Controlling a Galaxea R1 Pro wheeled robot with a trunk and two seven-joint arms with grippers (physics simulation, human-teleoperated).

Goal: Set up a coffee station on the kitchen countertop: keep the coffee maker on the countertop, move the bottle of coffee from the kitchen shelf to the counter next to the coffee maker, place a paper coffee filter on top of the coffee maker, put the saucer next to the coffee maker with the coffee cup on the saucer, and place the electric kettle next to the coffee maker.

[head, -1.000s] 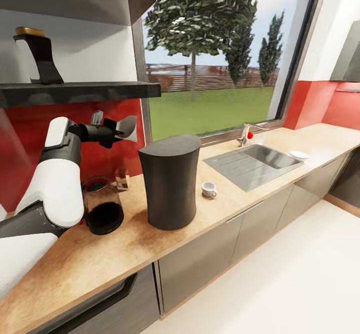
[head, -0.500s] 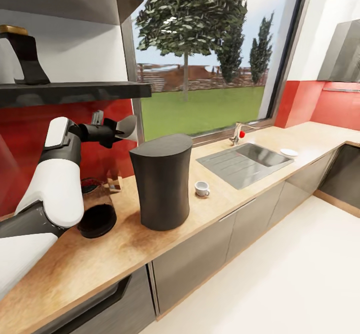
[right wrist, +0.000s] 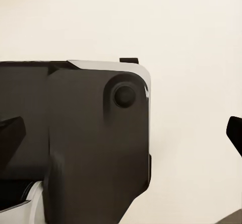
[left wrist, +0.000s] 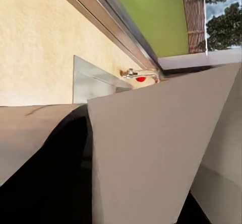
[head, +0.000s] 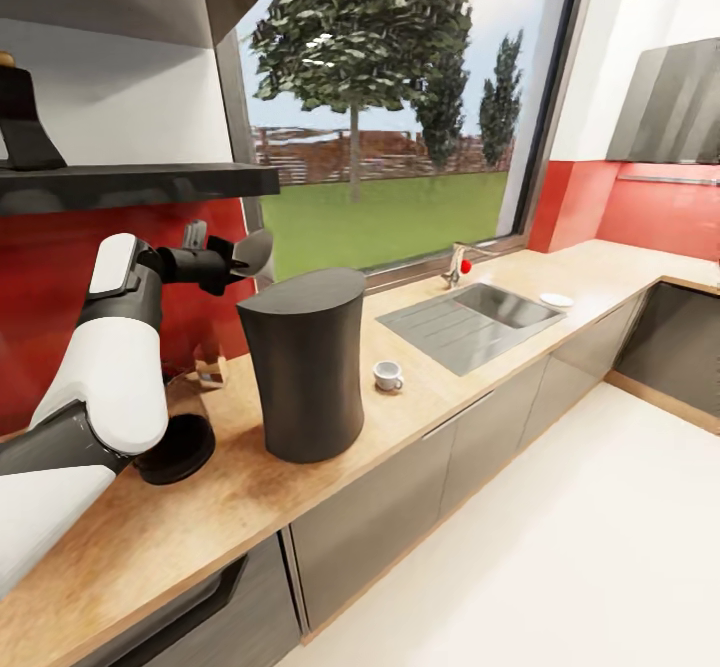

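Observation:
My left gripper (head: 236,261) is shut on the paper coffee filter (head: 258,251), a pale grey cone held just left of and above the tall dark coffee maker (head: 300,367). Close up in the left wrist view, the filter (left wrist: 151,153) covers the fingers. The tiny white coffee cup (head: 388,375) stands on the light wood kitchen countertop (head: 250,487), right of the maker. The white saucer (head: 556,299) lies beyond the sink. The bottle of coffee (head: 18,127) stands on the dark kitchen shelf (head: 150,182), cut off by the picture's edge. My right gripper (right wrist: 121,133) is open over pale floor.
A glass carafe with a black handle (head: 178,447) sits half hidden behind my left arm, with a small wooden holder by the red wall. The steel sink (head: 470,319) and faucet (head: 457,265) lie under the window. Pale floor (head: 560,547) spreads in front of the grey cabinets.
The whole head view has swung right, so the camera moved. The filter in my left gripper is now closer to the coffee maker's top than before.

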